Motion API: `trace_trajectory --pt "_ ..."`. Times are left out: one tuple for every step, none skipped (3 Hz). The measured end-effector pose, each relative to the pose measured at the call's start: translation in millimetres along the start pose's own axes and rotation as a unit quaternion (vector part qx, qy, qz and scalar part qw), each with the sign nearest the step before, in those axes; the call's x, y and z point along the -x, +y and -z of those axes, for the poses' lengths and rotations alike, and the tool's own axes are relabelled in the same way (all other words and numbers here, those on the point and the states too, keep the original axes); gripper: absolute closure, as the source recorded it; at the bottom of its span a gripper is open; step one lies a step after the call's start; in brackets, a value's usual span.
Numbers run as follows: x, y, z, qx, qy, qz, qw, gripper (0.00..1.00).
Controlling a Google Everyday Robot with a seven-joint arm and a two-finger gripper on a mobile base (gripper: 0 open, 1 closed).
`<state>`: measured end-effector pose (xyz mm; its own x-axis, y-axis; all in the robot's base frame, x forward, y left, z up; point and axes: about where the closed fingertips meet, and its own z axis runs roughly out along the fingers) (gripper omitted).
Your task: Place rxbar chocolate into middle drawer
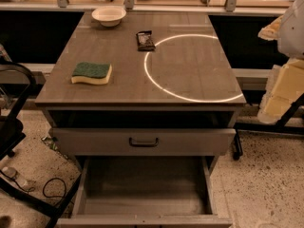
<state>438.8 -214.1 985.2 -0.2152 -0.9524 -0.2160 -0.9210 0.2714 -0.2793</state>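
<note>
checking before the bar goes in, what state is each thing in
snack bar, flat on the table, not held
lower drawer, pulled open, floor bare
handled drawer, out a little
bowl, upright
sponge, flat, green side up
gripper, right edge, off the table

The wide grey middle drawer (pixel 142 186) stands pulled out with a bare floor, open from above. Only the grey drawer front with the dark loop handle (pixel 190 141) overhangs its rear. On the grey wooden table (pixel 199 75), the small dark-wrapped rxbar chocolate (pixel 145 40) lies clear on every side, with the round white bowl (pixel 109 15) and the green-and-yellow sponge (pixel 92 73) both apart from it. The gripper is partly in view; pale arm parts (pixel 280 80) hang off the table's right edge.
</note>
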Motion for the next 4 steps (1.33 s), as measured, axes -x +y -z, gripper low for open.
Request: trace_trajectory --pt "4 -5 -1 -0.004 -0.005 -0.001 1.0000 0.00" --pt "45 -58 -19 -0.034 -0.059 -0.012 0.9976 0.00" --pt "92 -127 -32 -0.068 -0.123 -0.065 0.9879 0.00" --pt "137 -191 -42 -0.115 -0.207 -0.185 0.9537 0.00"
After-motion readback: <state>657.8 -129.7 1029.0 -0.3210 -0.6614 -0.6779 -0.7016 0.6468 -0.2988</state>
